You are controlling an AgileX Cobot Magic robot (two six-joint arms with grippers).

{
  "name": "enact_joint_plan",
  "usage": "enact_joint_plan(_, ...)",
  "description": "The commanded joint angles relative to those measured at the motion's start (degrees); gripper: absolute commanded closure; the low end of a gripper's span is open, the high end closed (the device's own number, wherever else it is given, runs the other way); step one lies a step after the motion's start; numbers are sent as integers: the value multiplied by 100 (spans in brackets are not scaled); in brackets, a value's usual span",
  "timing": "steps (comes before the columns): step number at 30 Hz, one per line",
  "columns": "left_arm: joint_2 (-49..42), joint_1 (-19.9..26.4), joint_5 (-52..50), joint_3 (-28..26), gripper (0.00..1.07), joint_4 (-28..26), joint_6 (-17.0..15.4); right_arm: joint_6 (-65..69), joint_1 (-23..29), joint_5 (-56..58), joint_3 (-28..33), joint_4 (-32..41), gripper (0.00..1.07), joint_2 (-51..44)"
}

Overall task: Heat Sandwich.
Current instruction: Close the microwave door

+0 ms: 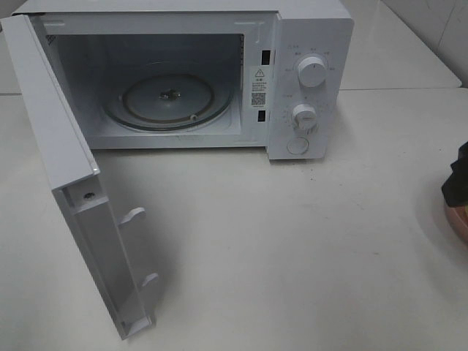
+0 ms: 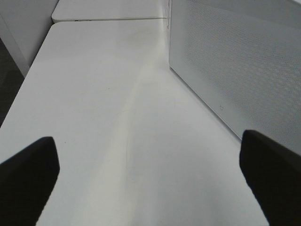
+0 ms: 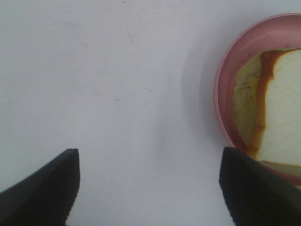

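Observation:
The sandwich [image 3: 282, 108], pale bread with a brown crust, lies on a round pink plate [image 3: 225, 84] in the right wrist view. My right gripper [image 3: 148, 157] stands open beside the plate, over bare table, with one finger [image 3: 249, 183] overlapping the plate's rim. In the exterior high view only a dark part of the right gripper [image 1: 459, 179] and a sliver of the plate [image 1: 458, 223] show at the right edge. The white microwave [image 1: 307, 80] stands at the back with its door [image 1: 66, 168] swung wide open and a glass turntable [image 1: 172, 102] inside. My left gripper [image 2: 148, 141] is open over bare table.
The open door juts forward over the left of the white table [image 1: 292, 256]. In the left wrist view the door's perforated outer face [image 2: 235, 61] stands close beside the gripper. Two knobs [image 1: 312, 73] and a round button sit on the microwave's right panel.

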Motion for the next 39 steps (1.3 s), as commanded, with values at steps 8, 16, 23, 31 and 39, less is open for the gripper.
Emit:
enact_joint_plan(8,-149,17,6,17,5,-46,-11,-155,-6,590,0,40,31,-1226)
enact_joint_plan(16,-149,17,6,17,5,-46,-11,-155,-292,951,447,63,31,-2492)
enact_joint_plan(23,-149,17,6,17,5,-46,-11,-155,-825,1152,779,57,31,-3524)
enact_joint_plan(31,-149,17,6,17,5,-46,-11,-183,-894,1255,1163,34,31,-4778)
enact_joint_plan(39,-149,17,6,17,5,-46,-11,-183,-894,1249,1157,40,31,-5741)
